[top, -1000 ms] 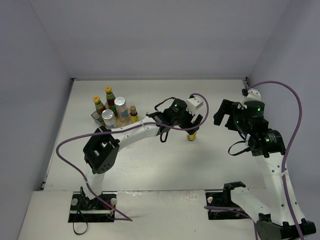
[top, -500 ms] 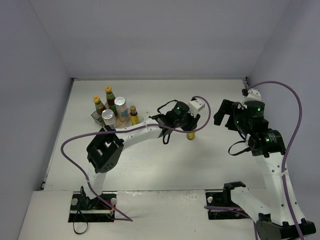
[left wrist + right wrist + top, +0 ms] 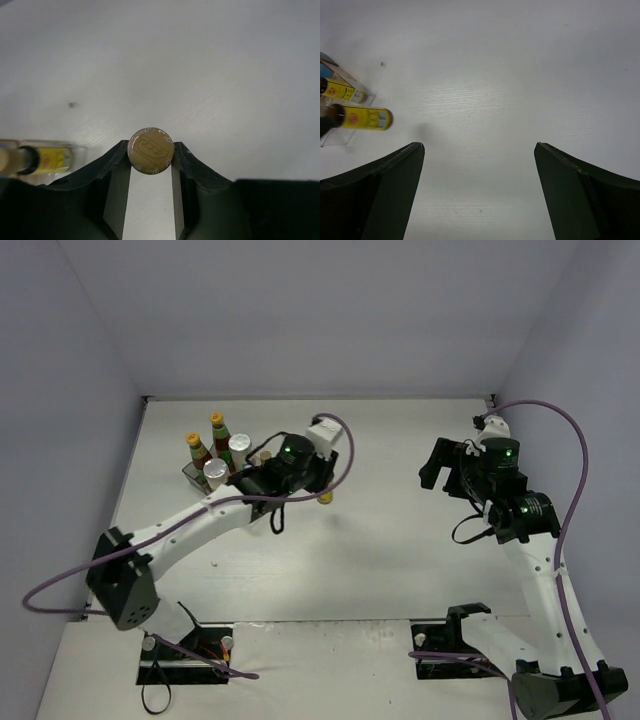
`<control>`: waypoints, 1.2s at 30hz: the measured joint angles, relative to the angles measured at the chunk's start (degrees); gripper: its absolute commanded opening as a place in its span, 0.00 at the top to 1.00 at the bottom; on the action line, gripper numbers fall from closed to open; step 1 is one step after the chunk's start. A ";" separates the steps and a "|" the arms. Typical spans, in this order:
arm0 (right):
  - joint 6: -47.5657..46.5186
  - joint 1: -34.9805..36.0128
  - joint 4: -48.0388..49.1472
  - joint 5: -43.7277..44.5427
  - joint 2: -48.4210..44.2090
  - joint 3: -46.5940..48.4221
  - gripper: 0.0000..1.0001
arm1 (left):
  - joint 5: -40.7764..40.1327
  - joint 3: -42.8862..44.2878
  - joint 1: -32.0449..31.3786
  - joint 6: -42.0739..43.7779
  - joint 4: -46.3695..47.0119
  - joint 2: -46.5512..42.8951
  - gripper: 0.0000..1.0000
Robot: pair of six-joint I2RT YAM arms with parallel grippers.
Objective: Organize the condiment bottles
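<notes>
The white table (image 3: pixel 420 540) is bare across its middle and right, the task's things being gathered at the upper left; the left arm (image 3: pixel 200 525) stretches diagonally up and to the right, past those things, a sensible reach for carrying a bottle to its fellows, while the right arm (image 3: pixel 525 540) keeps to the right side, out of the way; the right gripper (image 3: pixel 479 145) has its jaws spread wide with nothing between them; the clear rack (image 3: pixel 190 474) holds two dark sauce bottles (image 3: pixel 208 440) at the back and two silver-lidded jars (image 3: pixel 229 460) nearer, so like goes with like, though its transparent steps are hard to trace; the left gripper (image 3: pixel 151 152) is clenched on a short yellow-labelled bottle (image 3: pixel 325 498) at the neck, just under the cap (image 3: pixel 151 151), which leaves the body hanging upright; it is right of the rack, apparently lifted off the table; from the left wrist the cap hides the body, and from above only the lower end shows; a second yellow-labelled bottle (image 3: pixel 50 159) on the rack is largely covered by the arm in the top view.
</notes>
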 measured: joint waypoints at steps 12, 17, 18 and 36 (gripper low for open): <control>0.02 0.00 4.57 -3.93 3.48 -1.88 0.03 | -3.13 -8.33 16.17 -1.62 -7.65 -16.76 0.97; 0.00 0.00 5.51 -4.70 4.00 -1.88 0.03 | -1.81 -11.41 20.37 -1.75 -8.59 -16.59 0.97; 0.00 0.00 5.64 -4.83 4.00 -1.88 0.03 | -1.64 -11.96 20.87 -1.75 -8.59 -16.59 0.97; -0.61 0.00 6.19 -5.62 3.78 -3.30 0.02 | -0.35 -20.28 25.09 -1.92 -2.27 -14.10 0.91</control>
